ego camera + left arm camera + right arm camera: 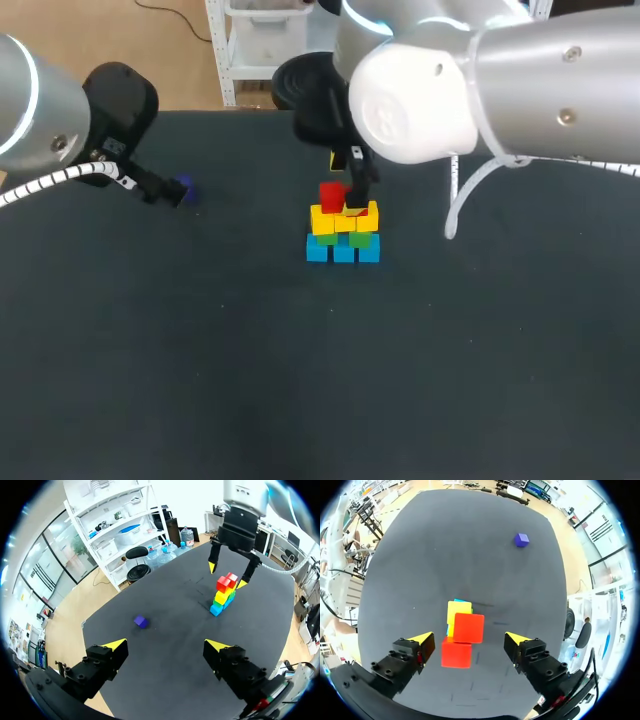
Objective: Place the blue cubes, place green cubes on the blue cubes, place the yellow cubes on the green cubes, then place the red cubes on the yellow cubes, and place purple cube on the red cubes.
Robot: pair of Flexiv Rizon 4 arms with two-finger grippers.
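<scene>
The stack of cubes (pixel 343 230) is standing near the middle of the table (pixel 300 380), with blue cubes (pixel 343 251) at the bottom, then green cubes (pixel 360 239), yellow cubes (pixel 330 221) and two red cubes (pixel 462 640) on top. The right gripper (pixel 468 639) is hovering over the red cubes, fingers spread wide and touching nothing. The purple cube (pixel 141 622) is lying well apart from the stack, ahead of the left gripper (pixel 165 644), whose fingers are also spread and holding nothing.

The stack (pixel 344 232) of small solid cubes held three blue cubes (pixel 343 253) at its base, two green cubes (pixel 325 239) showing above them, a yellow layer (pixel 322 221) whose count could not be told, and two red cubes (pixel 468 627) on top. One purple cube (pixel 183 187) lay well apart from the stack.
</scene>
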